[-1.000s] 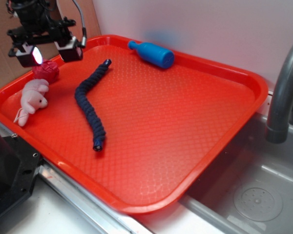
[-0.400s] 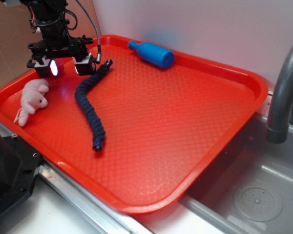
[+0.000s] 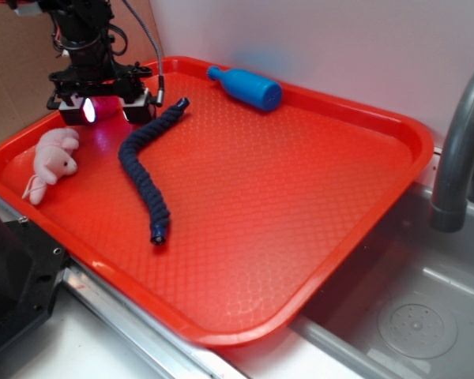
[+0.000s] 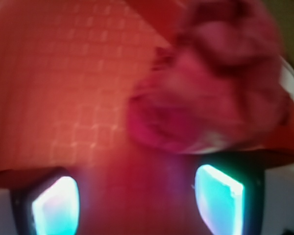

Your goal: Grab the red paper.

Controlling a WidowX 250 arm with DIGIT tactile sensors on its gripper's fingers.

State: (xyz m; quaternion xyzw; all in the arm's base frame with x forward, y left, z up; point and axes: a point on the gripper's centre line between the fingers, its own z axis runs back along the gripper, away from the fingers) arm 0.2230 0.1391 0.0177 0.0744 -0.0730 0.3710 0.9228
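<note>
Orange-red plastic forms the tray (image 3: 316,237) that fills the exterior view, and we find the gripper (image 3: 107,109) lowered over its far-left corner with its two fingers standing apart. Between them a small patch of the red paper (image 3: 105,106) shows, mostly hidden by the finger housings. The pink plush toy (image 3: 54,158) lies just beside the gripper on the near side, and the dark blue rope (image 3: 146,170) runs past the other finger, its upper end very close to that finger; we cannot tell whether they touch. The blue bottle (image 3: 249,87) lies well apart at the back rim. In the wrist view, which is blurred, we see the red paper (image 4: 210,93) ahead of the two lit fingertips (image 4: 218,205) and offset toward the right-hand one, not yet seated in the gap. We judge the offset to be the main risk: closing now could pinch only an edge, and the crumpled ball could roll or squeeze out toward the tray wall. A further risk is that the finger nearest the rope catches it during descent or closure, dragging it along.
</note>
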